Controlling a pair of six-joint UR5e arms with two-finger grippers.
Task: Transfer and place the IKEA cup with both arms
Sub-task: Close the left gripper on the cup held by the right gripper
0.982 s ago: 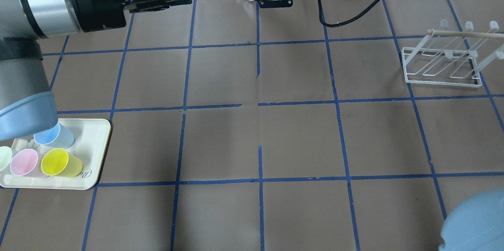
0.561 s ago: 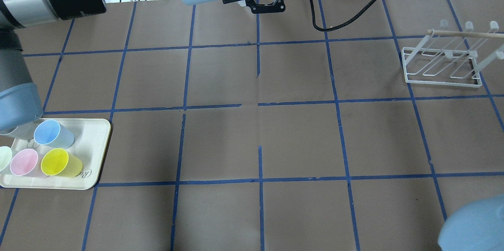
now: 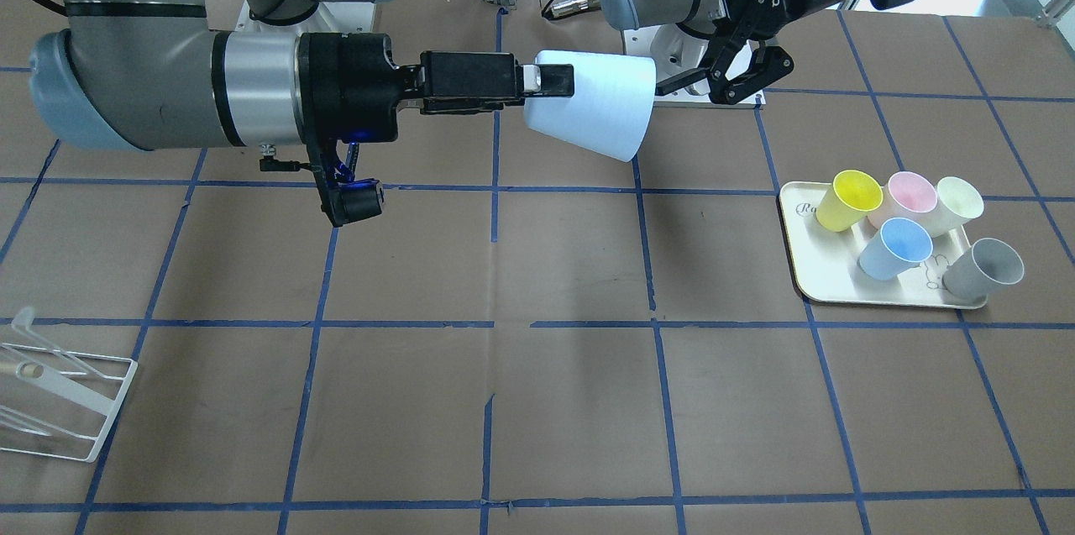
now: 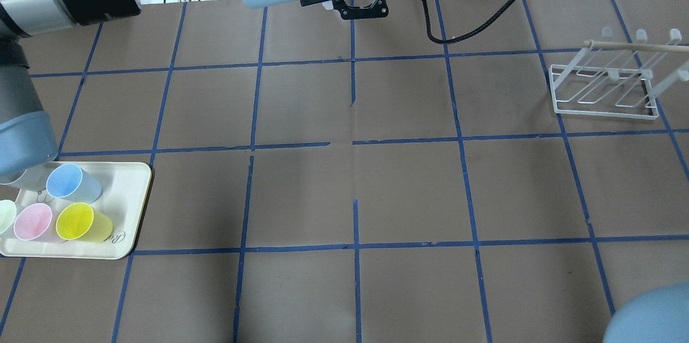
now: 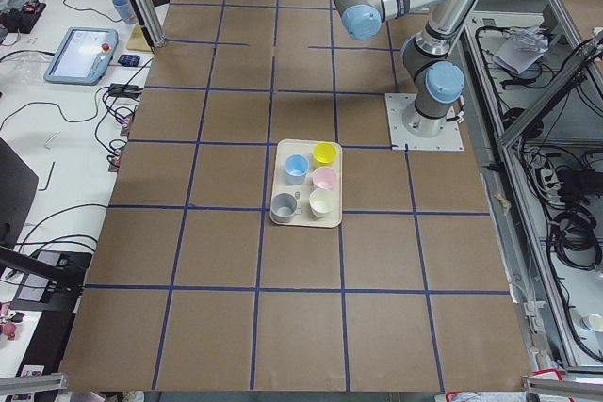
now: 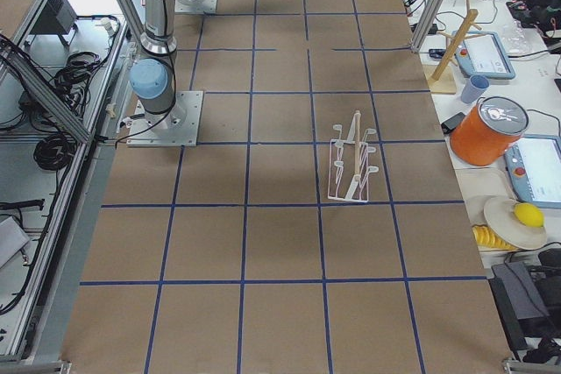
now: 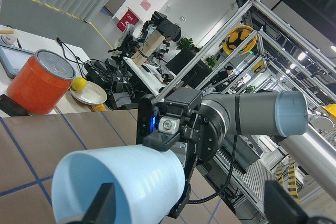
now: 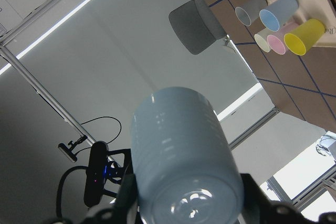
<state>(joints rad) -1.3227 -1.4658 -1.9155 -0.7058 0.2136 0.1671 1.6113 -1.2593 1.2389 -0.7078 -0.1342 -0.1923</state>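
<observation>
Nearest the operators' side, a white wire rack sits on the brown, blue-taped table. Farther back, on the robot's left, a cream tray carries five upright tumblers: a grey cup and a second blue cup in one row, then a yellow cup, a pink cup and a pale cream cup in the row nearer the robot.

Beyond that, near the robot's bases, the IKEA cup hangs in the air well above the table. It is a smooth, handleless tumbler in very pale sky blue, almost white under the light. It lies on its side, tapering from a wide rim to a narrow base, and its wall is glossy and unmarked.

The right gripper is closed on the cup's narrow base end, so the mouth points toward the robot's left. The left gripper sits just beside the rim with its fingers spread wide and nothing between them. Whether a fingertip touches the rim cannot be told.
</observation>
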